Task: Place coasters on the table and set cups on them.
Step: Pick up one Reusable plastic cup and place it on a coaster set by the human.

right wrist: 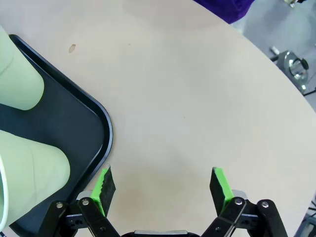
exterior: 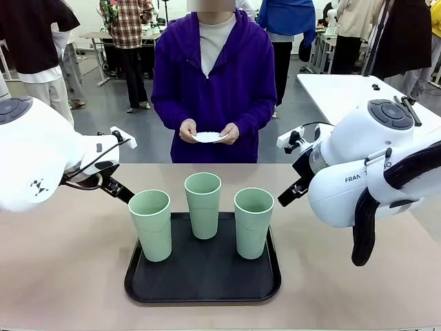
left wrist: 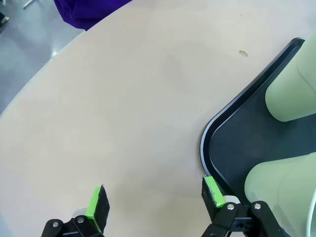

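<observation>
Three pale green cups (exterior: pixel 150 224) (exterior: pixel 203 204) (exterior: pixel 253 221) stand upright on a black tray (exterior: pixel 201 279) in the middle of the beige table (exterior: pixel 62 276). Across the table a person in purple holds the white coasters (exterior: pixel 209 136) in both hands at waist height. My left gripper (left wrist: pixel 154 197) hangs open above bare tabletop, just left of the tray's corner (left wrist: pixel 210 133), with two cups (left wrist: pixel 291 94) (left wrist: pixel 281 182) close by. My right gripper (right wrist: pixel 163 184) is open too, over bare table beside the tray's right edge (right wrist: pixel 103 128), near two cups (right wrist: pixel 19 81) (right wrist: pixel 29 173).
A white rectangular table (exterior: pixel 344 89) stands at the back right, behind my right arm. Bare beige tabletop stretches on both sides of the tray and between it and the person. Other people stand farther off in the room.
</observation>
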Action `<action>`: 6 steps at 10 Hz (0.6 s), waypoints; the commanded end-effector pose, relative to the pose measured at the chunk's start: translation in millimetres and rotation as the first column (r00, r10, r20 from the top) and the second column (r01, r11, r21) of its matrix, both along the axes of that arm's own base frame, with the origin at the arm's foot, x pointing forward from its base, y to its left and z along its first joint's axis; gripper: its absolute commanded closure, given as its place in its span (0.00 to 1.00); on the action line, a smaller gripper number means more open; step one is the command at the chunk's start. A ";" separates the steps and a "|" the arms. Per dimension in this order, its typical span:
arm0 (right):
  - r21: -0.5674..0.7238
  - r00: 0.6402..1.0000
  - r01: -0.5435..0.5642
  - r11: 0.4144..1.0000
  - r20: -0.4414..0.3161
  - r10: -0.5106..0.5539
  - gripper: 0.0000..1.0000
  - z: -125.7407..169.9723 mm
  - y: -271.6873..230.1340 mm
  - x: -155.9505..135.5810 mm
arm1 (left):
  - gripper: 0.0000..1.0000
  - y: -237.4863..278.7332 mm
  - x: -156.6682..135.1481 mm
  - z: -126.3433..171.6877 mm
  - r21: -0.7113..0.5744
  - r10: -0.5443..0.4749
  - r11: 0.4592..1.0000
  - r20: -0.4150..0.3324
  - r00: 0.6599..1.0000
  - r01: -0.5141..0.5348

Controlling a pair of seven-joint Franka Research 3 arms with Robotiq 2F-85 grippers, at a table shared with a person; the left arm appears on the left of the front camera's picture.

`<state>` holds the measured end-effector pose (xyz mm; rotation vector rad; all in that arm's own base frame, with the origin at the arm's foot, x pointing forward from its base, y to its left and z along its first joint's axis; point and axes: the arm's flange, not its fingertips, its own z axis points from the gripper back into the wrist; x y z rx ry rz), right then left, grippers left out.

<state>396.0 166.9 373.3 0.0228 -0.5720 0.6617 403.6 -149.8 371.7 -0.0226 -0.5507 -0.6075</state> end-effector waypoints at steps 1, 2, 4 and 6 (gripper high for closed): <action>0.000 1.000 0.000 1.000 0.000 0.000 0.00 0.0 0.0 0.0 | 0.00 0.0 0.0 0.0 0.000 0.000 1.000 0.000 1.000 0.000; 0.000 1.000 0.000 1.000 0.000 0.000 0.00 0.0 0.0 0.0 | 0.00 0.0 0.0 0.0 0.000 0.000 1.000 0.000 1.000 0.000; 0.000 1.000 0.000 1.000 0.000 0.000 0.00 0.0 0.0 0.0 | 0.00 0.0 0.0 0.0 0.000 0.000 1.000 0.000 1.000 0.000; 0.000 1.000 0.000 1.000 0.000 0.000 0.00 0.0 0.0 0.0 | 0.00 0.0 0.0 0.0 0.000 0.000 1.000 0.000 1.000 0.000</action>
